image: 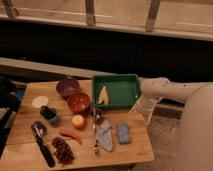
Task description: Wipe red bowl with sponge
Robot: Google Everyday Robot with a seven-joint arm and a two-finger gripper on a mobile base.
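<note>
Red round bowl (79, 102) sits mid-table on wooden table (22, 127), just left of green plastic tray (115, 77). Gripper (140, 107) off table's right edge, beside tray's front right corner (tray between it and bowl). Blue rectangular sponge (123, 133) flat near front right edge, apart from gripper. Purple bowl (67, 86) just behind red bowl. Gripper's grip state: open.

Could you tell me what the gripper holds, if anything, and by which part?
Nothing visible: the gripper hangs just right of the green tray, and the blue sponge lies on the table, apart from it.
</note>
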